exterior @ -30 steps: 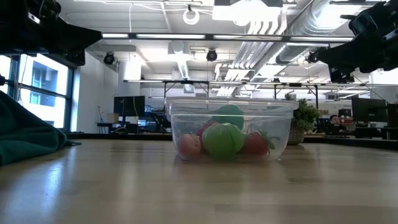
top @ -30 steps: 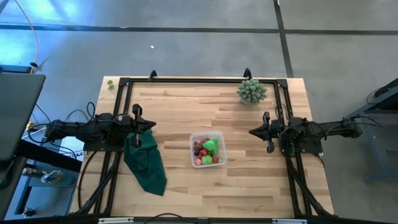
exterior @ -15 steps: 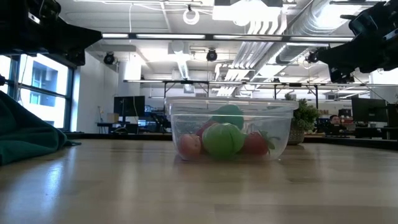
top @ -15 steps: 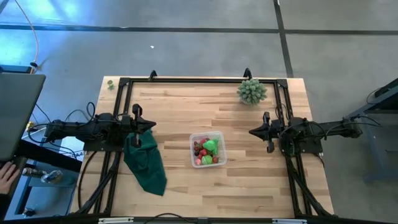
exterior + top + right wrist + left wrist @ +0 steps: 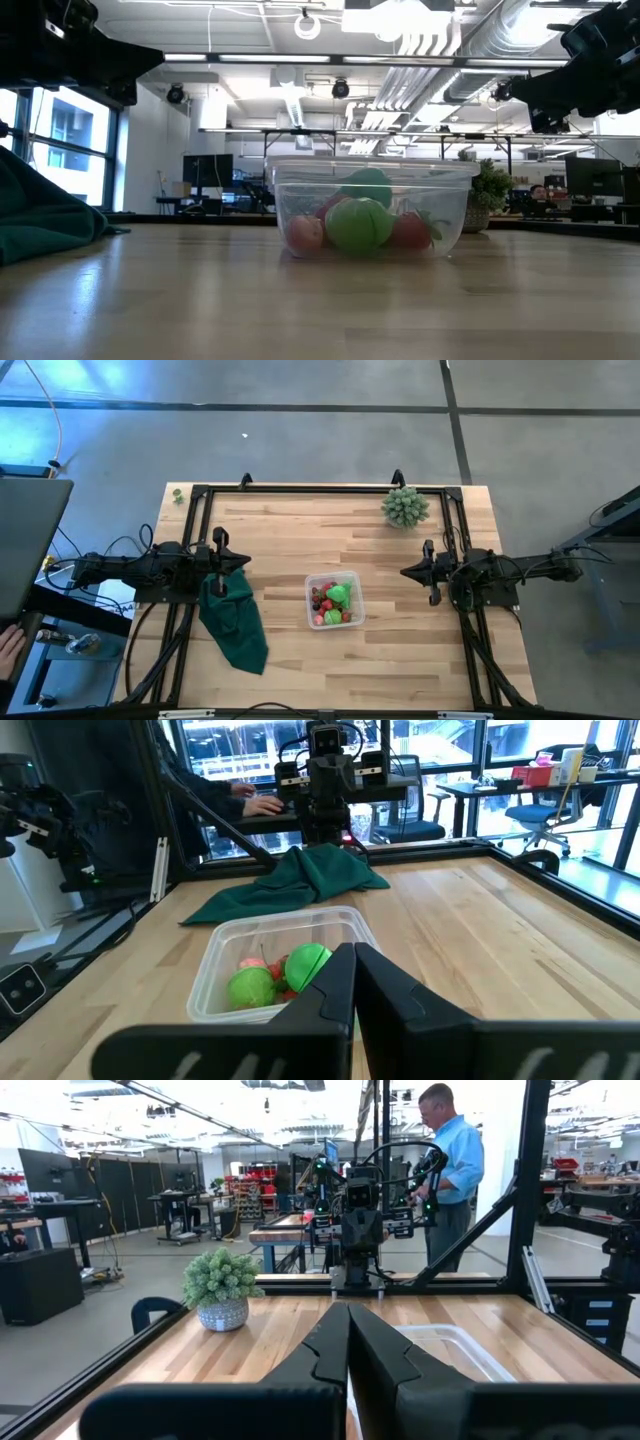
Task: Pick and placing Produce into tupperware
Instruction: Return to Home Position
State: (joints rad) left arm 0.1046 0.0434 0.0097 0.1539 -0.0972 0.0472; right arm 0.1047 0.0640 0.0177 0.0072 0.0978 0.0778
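Note:
The clear square tupperware (image 5: pixel 334 600) stands on its base near the middle of the table, also seen in the low view (image 5: pixel 372 208) and the right wrist view (image 5: pixel 275 963). The produce (image 5: pixel 333 603) lies inside it: bright green round pieces (image 5: pixel 358 224) (image 5: pixel 307 961) among small red and pink ones. My left gripper (image 5: pixel 243 560) (image 5: pixel 347 1320) hovers shut at the table's left side, raised off the table, pointing toward the tupperware. My right gripper (image 5: pixel 405 572) (image 5: pixel 354 957) hovers shut at the right side, pointing at it from the opposite side. Neither touches anything.
A dark green cloth (image 5: pixel 233 617) lies crumpled at the table's left, partly under the left arm. A pale green spiky plant in a pot (image 5: pixel 404 507) stands near the far right corner. A black frame (image 5: pixel 320 488) runs along the far edge. A person (image 5: pixel 450 1170) stands beyond the table.

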